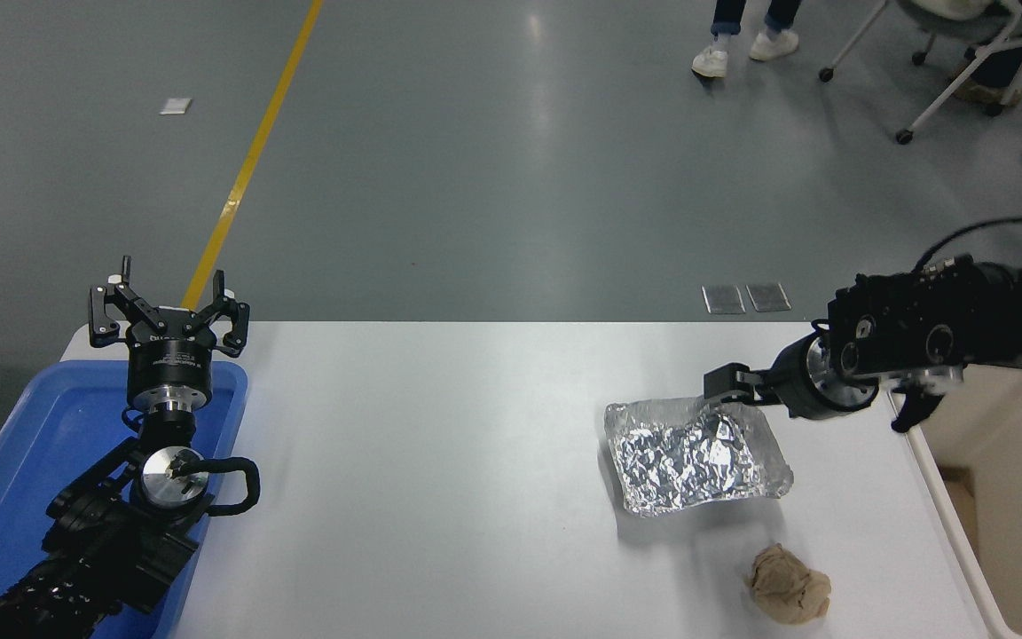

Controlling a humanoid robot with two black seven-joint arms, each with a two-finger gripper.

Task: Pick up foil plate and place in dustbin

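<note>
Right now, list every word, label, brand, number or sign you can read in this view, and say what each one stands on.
No text here can be read.
Left gripper: a faint pale line of print on its black cylindrical body, too small to read.
Right gripper: no legible marking.
Foil plate, crumpled paper ball, blue tray, dustbin, table: no print visible.
Yellow floor line: plain stripe, no lettering.

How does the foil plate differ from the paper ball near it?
The foil plate is shiny silver; the crumpled paper ball is matte tan. The plate is a shallow, open rectangular tray; the ball is a compact lump. The plate has the larger footprint and lies farther from the camera. Both are crinkled and rest on the white table.
</note>
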